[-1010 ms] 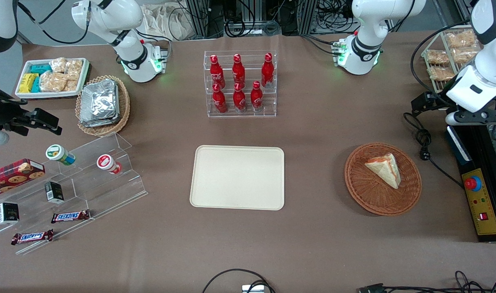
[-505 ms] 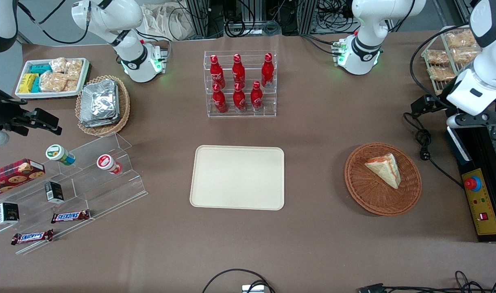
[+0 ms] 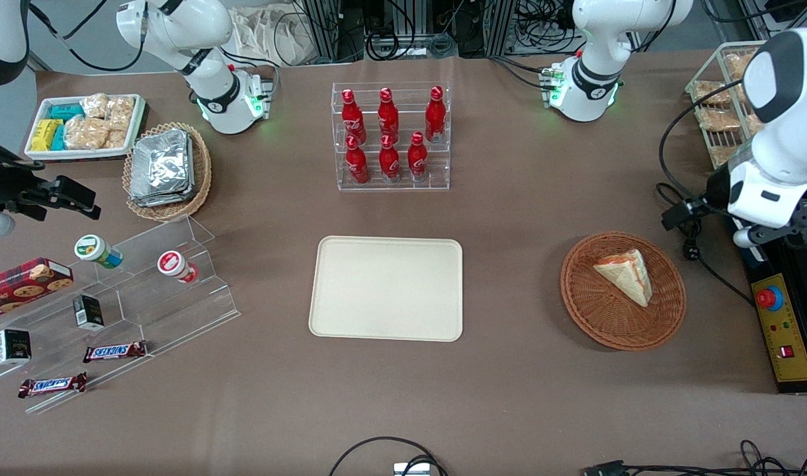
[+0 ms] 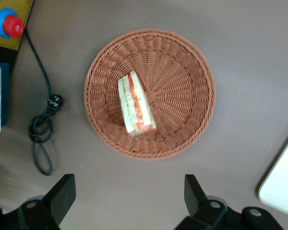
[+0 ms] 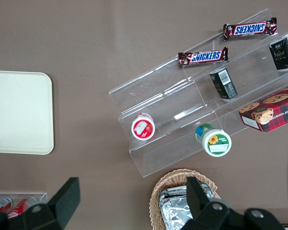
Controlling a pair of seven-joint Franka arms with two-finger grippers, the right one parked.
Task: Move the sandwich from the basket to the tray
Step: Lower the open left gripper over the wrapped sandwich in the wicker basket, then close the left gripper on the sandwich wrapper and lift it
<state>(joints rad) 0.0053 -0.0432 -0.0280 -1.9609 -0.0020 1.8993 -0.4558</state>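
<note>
The gripper (image 4: 127, 201) hangs high over the bench with its fingers spread wide and empty, just beside the basket (image 4: 192, 86), probably lining up for a descent. The sandwich (image 4: 136, 103) lies in the basket, well apart from the tray (image 3: 386, 288).

Your working left arm (image 3: 777, 99) is glossy white with a dark grey joint disc, and a black cable loops off it. Its black two-finger gripper (image 4: 129, 201), above the table near the basket, has 2 wedge-shaped fingers (image 4: 62, 194) set wide apart, with round screws at their bases.
</note>
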